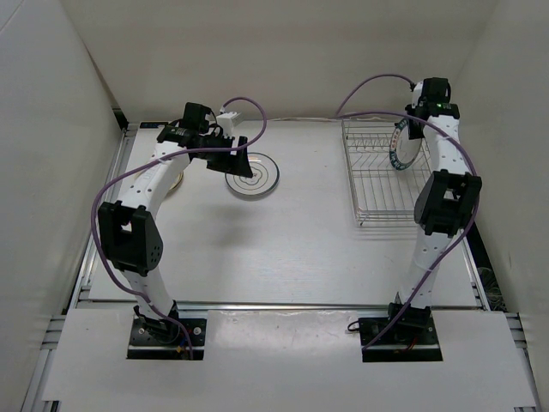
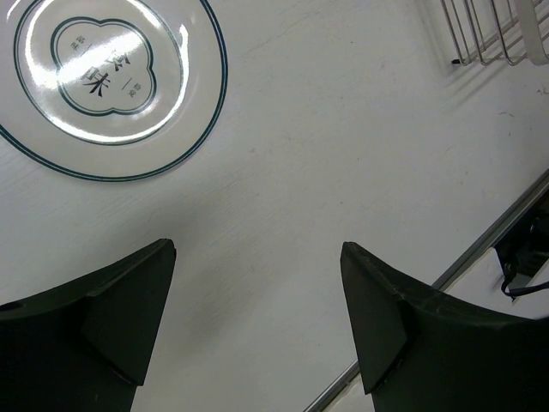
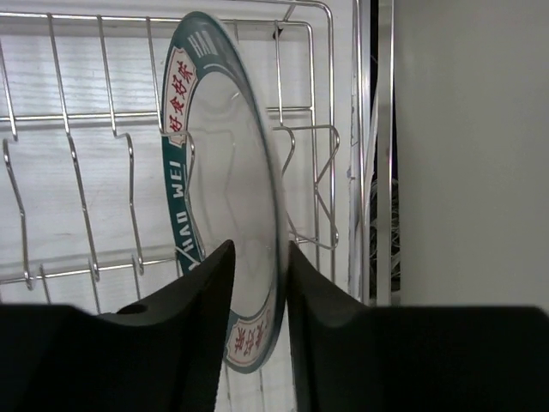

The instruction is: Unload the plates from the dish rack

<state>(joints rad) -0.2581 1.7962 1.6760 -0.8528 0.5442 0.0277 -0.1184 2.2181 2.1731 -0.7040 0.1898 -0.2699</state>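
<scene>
Right gripper (image 3: 259,249) closing on "HAO WEI" plate (image 3: 225,172) in dish rack (image 1: 377,189); left gripper (image 2: 257,249) spread.

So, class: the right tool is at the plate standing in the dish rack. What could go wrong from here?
1. The right tool is closing on only the thin rim of the upright plate; the smooth plate may slip or swing when lifted.
2. It stands between the wires of the dish rack; a tilted pull could snag it and drag the rack.
3. A flat plate lies on the table near the open left tool; a careless set-down might strike it.
</scene>
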